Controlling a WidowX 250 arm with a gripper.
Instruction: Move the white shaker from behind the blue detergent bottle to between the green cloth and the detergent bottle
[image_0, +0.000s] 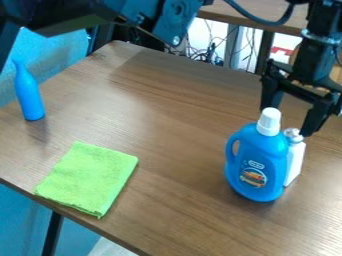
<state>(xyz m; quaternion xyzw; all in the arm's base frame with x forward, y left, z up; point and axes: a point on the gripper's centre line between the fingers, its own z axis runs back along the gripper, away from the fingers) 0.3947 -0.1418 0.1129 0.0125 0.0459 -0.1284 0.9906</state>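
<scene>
The black gripper (286, 119) hangs at the upper right with its two fingers spread wide, so it is open. Just below it stands a blue detergent bottle (256, 160) with a white cap, upright, with a handle on its left side. Close behind the bottle's right side is a white bottle (294, 156) with a silvery top, partly hidden by the blue one. The right finger hangs near the white bottle's top; whether they touch, I cannot tell. Nothing is held between the fingers.
A folded green cloth (87, 177) lies on the wooden table (167, 130) near its front left edge. At the far left, a slim blue bottle (28, 93) stands upright near the edge. Dark arm parts cross the top left, and cables hang behind the table's back edge.
</scene>
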